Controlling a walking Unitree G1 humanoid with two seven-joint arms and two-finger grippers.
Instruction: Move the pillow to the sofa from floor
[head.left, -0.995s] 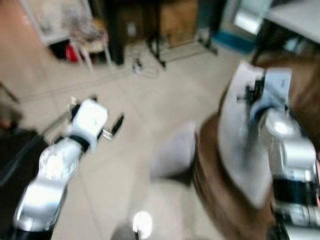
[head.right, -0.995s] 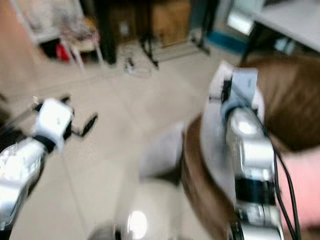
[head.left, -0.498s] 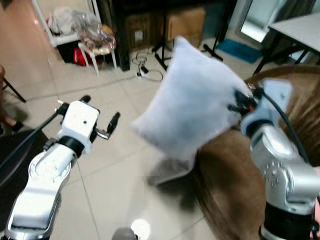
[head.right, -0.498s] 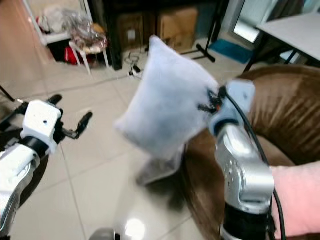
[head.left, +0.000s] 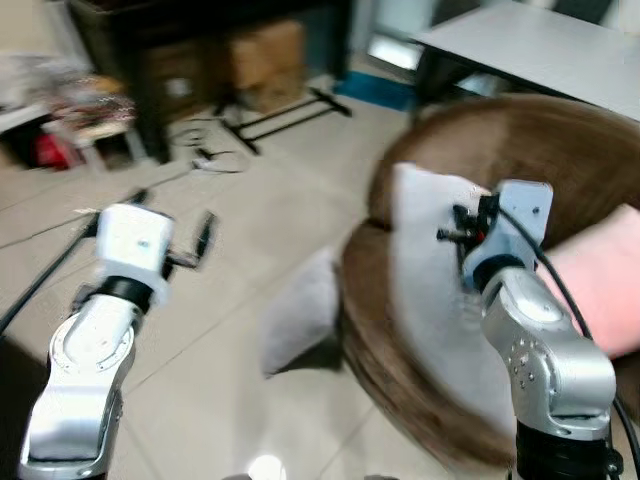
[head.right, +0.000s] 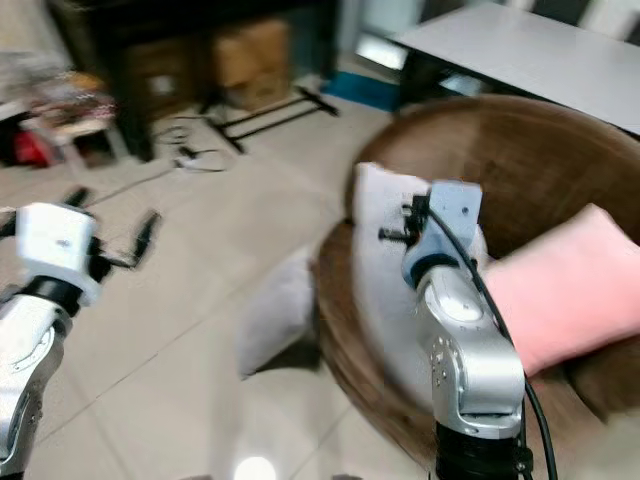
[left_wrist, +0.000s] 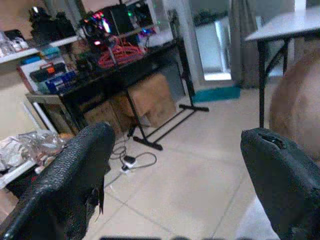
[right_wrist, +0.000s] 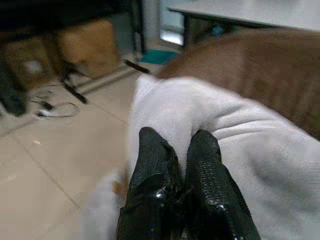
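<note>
A white pillow (head.left: 425, 290) hangs against the front edge of the round brown sofa (head.left: 560, 150), partly over its seat. My right gripper (head.left: 458, 234) holds it up by a pinched top corner. In the right wrist view the two black fingers (right_wrist: 155, 175) are pressed together, shut on a fold of the white pillow (right_wrist: 240, 135). My left gripper (left_wrist: 175, 150) is raised over the tiled floor to the left, open with nothing between its fingers (left_wrist: 75, 170).
A second grey pillow (head.left: 300, 318) leans on the floor against the sofa's base. A pink cushion (head.left: 600, 275) lies on the sofa seat. Cardboard boxes (head.left: 265, 55) sit under a black desk at the back, with cables (head.left: 215, 160) on the floor. A white table (head.left: 540, 40) stands behind the sofa.
The camera has turned toward the sofa. My right gripper has swung the white pillow against the sofa, staying at about the same height. The left gripper stays open.
</note>
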